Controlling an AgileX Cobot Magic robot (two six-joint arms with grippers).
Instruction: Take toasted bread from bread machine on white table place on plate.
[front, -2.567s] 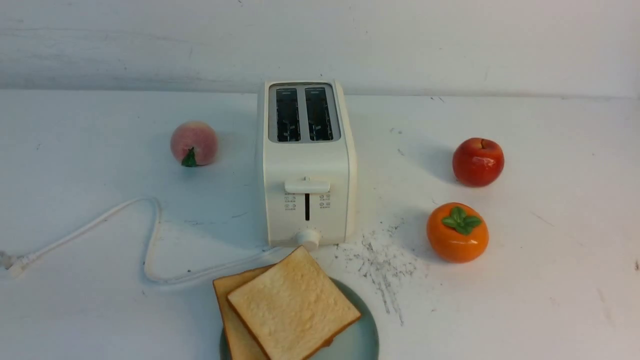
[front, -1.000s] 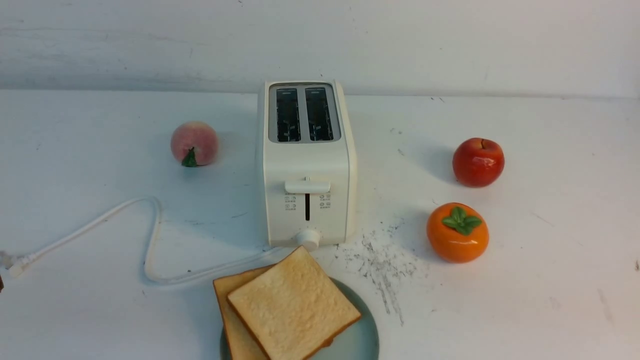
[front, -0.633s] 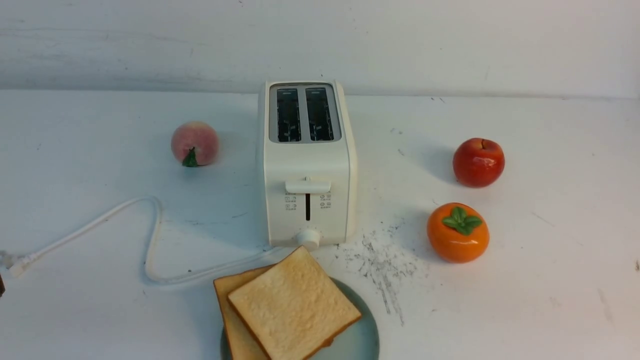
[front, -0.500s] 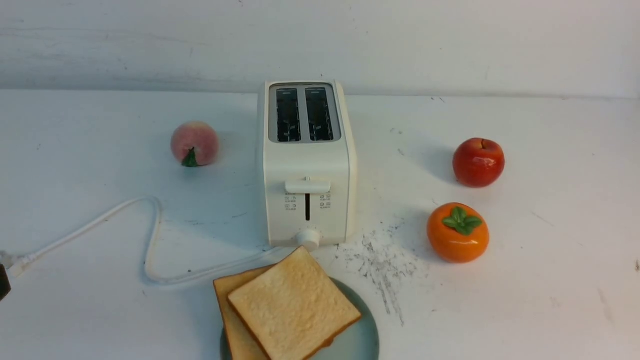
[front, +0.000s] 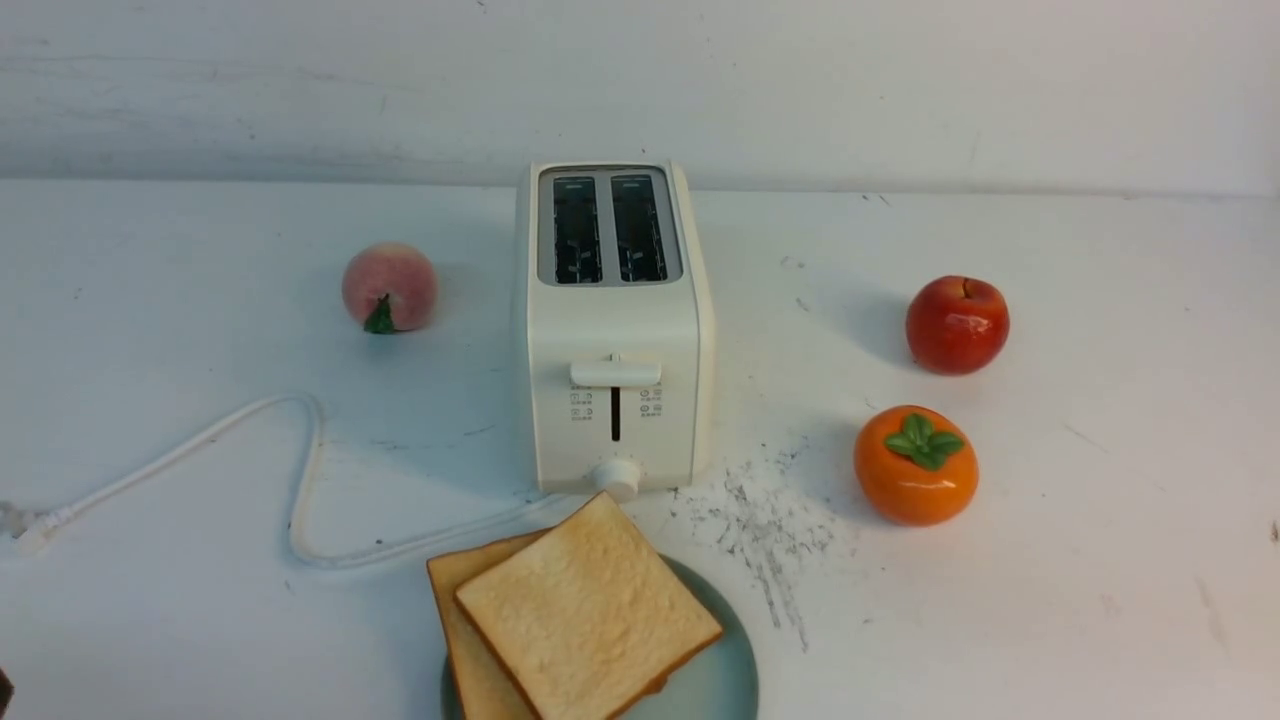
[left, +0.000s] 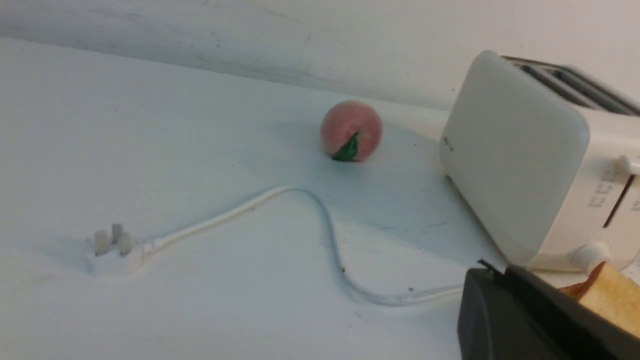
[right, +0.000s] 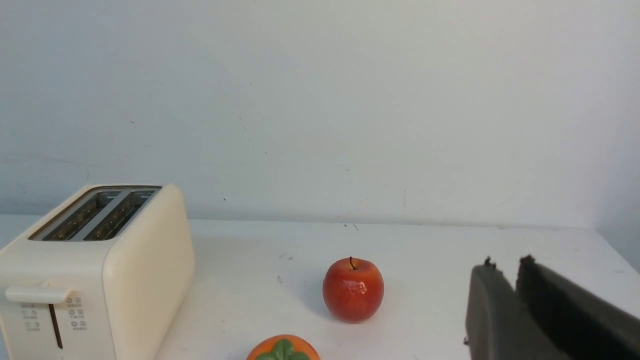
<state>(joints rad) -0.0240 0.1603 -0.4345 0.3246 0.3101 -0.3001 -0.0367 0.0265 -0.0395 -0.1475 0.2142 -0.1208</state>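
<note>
Two slices of toasted bread (front: 585, 615) lie overlapping on the blue-green plate (front: 718, 682) at the front edge of the white table (front: 1050, 600). The bread machine (front: 615, 330) stands behind the plate, both dark slots empty and its lever up. My left gripper (left: 495, 272) is shut and empty, low over the table to the left of the plate. A corner of the bread (left: 610, 302) shows behind its fingers, and only a dark tip (front: 3, 690) shows in the front view. My right gripper (right: 505, 262) is shut and empty, out to the right of the apple (right: 353, 290).
A peach (front: 388, 287) sits left of the toaster. A red apple (front: 956, 324) and an orange persimmon (front: 915, 465) sit to its right. The white cord (front: 300, 480) loops across the left side to its plug (left: 112, 247). Grey scratch marks (front: 770, 530) lie right of the plate.
The dark tip of my left gripper showed at the left edge of the front view, then dropped to the bottom left corner. Bread, plate and toaster have not moved.
</note>
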